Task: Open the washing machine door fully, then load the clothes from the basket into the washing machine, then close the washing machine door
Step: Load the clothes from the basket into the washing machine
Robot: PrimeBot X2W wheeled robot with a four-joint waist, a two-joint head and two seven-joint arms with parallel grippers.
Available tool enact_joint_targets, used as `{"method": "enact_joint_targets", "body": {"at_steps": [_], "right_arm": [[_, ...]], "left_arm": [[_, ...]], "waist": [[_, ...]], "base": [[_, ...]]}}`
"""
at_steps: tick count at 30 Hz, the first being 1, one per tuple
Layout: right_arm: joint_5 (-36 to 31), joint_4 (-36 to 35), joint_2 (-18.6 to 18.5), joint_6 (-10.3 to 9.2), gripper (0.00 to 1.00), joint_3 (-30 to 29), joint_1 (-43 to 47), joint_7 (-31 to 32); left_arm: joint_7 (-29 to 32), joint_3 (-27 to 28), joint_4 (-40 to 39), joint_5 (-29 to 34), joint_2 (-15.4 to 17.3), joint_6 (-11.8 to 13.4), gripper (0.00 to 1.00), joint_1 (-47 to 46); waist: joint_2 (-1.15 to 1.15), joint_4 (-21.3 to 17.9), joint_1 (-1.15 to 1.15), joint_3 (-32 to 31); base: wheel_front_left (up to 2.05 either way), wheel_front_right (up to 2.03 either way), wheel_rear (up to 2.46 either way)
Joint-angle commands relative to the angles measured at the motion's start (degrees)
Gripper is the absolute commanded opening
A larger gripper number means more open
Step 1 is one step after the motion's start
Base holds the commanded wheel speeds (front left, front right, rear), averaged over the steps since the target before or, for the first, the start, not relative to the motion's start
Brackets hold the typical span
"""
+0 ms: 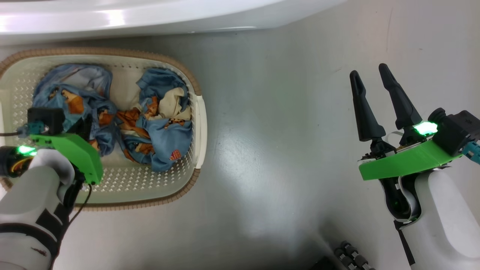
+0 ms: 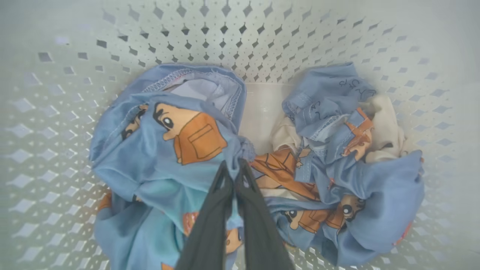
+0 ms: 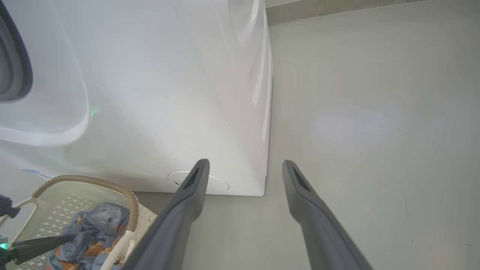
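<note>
The cream basket (image 1: 201, 123) with a brown rim sits on the floor at the left, right in front of the white washing machine (image 1: 112, 18). Light-blue clothes (image 1: 157, 123) with orange cartoon prints lie heaped inside it. My left gripper (image 2: 236, 164) reaches down into the basket (image 2: 225, 37), its fingers pressed together on a fold of the left blue garment (image 2: 168, 150). Over bare floor at the right, my right gripper (image 1: 369, 71) stands open and holds nothing. The washing machine door is partly in view.
The washing machine's front panel (image 3: 168, 93) carries a round service flap (image 3: 212, 184) low down and a small blue label (image 3: 33, 172). A grey curved edge (image 3: 11, 63) shows at its far left. Grey floor (image 1: 281, 150) spreads right of the basket. Dark rollers (image 1: 352, 257) sit at the bottom edge.
</note>
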Motion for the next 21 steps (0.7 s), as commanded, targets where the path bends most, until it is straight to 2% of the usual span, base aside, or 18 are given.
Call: {"method": "enact_joint_targets", "body": {"at_steps": [1, 10, 14, 21], "right_arm": [[-0.01, -1.19, 0.03, 0.09, 1.00, 1.10, 1.01, -0.27], [0.02, -0.80, 0.05, 0.09, 1.00, 0.13, 1.86, -0.27], [0.17, -0.35, -0.14, 0.09, 1.00, -0.58, 2.65, -0.27], [0.47, 0.61, -0.89, 0.09, 1.00, -1.73, 5.68, -0.27]], "left_arm": [[-0.37, 0.76, 0.14, -0.52, 2.47, -0.09, 0.00, 0.29], [-0.37, 4.11, -2.64, -3.15, 2.79, -0.09, 0.00, 2.16], [-0.37, 8.84, -6.43, -2.31, 3.11, -0.09, 0.00, 4.61], [-0.37, 19.10, -14.89, 3.11, 2.66, -0.09, 0.00, 12.82]], "waist": [[0.00, 0.07, 0.00, -0.29], [0.00, 1.43, 0.00, -4.39], [0.00, 2.10, 0.00, -7.75], [0.00, 2.40, 0.00, -15.48]], "base": [[0.00, 0.00, 0.00], [0.00, 0.00, 0.00], [0.00, 0.00, 0.00], [0.00, 0.00, 0.00]]}}
